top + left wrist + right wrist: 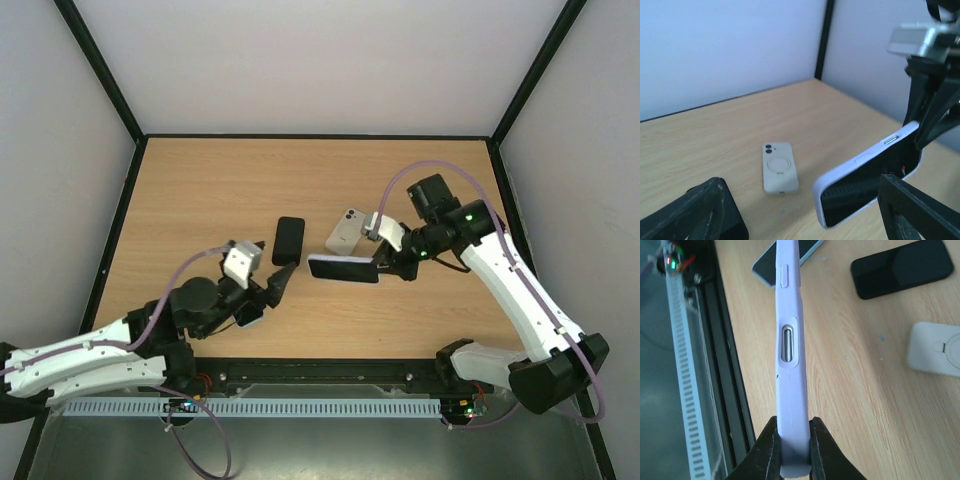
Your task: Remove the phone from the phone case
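Top external view: the pale wood-grain table (pixel 200 180) carries both arms, which meet over its middle. The right gripper (pixel 791 424) is clamped on one short end of the lavender phone case (pixel 788 365). It holds the case roughly level above the middle of the table, clear of the surface. The left gripper (pixel 275 287) has its jaws spread wide just beside the case's free end and grips nothing. The phone (pixel 865 177) appears to be seated in the case, since a glossy dark face fills the rim in the left wrist view. I cannot rule out that this is dark lining.

The main risk is the one-ended grip. The case is long, smooth and probably soft, so a push or pull at its far end could make it pivot or slide between the pads. If the phone pops free suddenly it could drop onto the wood, or towards the table's near edge.

A black handset (pixel 289 240), flat and glossy with rounded corners, lies on the table just past the left gripper's tips. A beige ring-backed case (pixel 346 232), matte with two small lenses, lies just right of it. The held case looks matte, with a slim rounded edge and an oblong, metallic-looking side button (pixel 788 342).
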Robot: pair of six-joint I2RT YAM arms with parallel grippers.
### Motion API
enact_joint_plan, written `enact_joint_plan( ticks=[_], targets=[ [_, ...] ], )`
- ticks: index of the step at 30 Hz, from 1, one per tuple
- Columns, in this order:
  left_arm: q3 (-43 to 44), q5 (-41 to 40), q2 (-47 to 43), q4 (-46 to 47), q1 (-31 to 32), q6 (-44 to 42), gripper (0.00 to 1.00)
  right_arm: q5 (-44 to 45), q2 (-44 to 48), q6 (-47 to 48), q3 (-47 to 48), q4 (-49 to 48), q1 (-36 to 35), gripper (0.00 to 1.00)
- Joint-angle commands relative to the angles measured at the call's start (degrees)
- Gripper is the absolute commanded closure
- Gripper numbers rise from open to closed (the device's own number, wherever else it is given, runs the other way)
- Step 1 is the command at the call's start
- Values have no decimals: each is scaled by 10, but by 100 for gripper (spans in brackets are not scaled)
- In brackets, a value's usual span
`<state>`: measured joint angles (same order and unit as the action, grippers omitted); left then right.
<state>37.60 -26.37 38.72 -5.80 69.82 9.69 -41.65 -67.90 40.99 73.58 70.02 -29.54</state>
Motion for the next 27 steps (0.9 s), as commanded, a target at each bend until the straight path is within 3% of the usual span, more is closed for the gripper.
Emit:
enact_joint_plan(
  ticks=[1,6,9,10,11,12,16,22,27],
  targets=[
    [-92,-74,-70,179,-17,108,18,-144,1,-92,-19,-80,73,98],
    [-161,-48,-88,299,-40,167,17,-303,56,-308,-101,-291,164,98],
    [-198,-13,-67,408,-69,225,18,-384,105,-539,-201,-529,202,98],
    [-204,17,-47,441,-84,245,19,-392,127,-634,-235,-661,208,98],
    [-203,46,-23,463,-107,270,19,-391,141,-722,-261,-735,211,98],
    [-193,83,10,476,-130,296,19,-386,153,-753,-274,-767,213,98],
    [-174,210,137,600,-193,371,18,-354,192,-748,-275,-739,213,98],
    [-134,286,264,737,-197,387,16,-347,227,-794,-312,-767,214,98],
    [-108,357,328,854,-198,384,22,-352,225,-794,-320,-765,213,98]
  ],
)
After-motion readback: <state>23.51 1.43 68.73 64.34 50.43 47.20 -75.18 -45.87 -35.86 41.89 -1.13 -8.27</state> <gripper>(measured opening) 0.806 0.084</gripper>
